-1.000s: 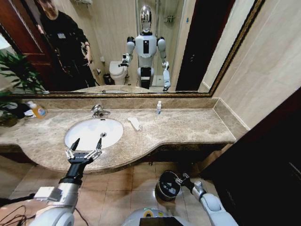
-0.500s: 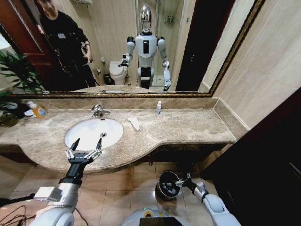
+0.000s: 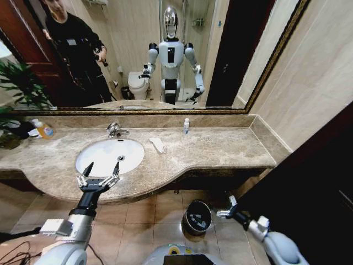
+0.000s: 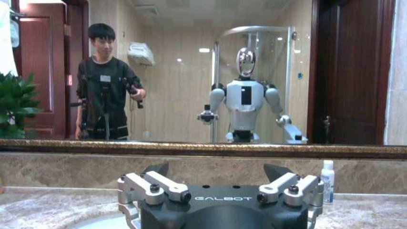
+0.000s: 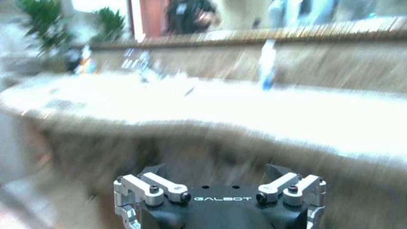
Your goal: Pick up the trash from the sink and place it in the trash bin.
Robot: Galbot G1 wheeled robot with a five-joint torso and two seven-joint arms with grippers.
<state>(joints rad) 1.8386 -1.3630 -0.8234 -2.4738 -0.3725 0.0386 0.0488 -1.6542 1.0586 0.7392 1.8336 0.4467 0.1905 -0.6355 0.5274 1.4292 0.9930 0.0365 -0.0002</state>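
The sink (image 3: 109, 156) looks emptied; a white wrapper (image 3: 158, 144) and tiny bottle (image 3: 186, 125) lie on the surface (image 3: 220, 149). The trash bin (image 3: 197, 216) stands on the floor. The left gripper (image 3: 100, 172) is held spread, empty; the right gripper (image 3: 226, 208) (beside the bin) appears open, empty. A reach for the wrapper seems called for.

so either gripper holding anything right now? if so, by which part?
Nothing held. Left gripper is open and empty over the sink's front rim; right gripper is open and empty beside the trash bin.
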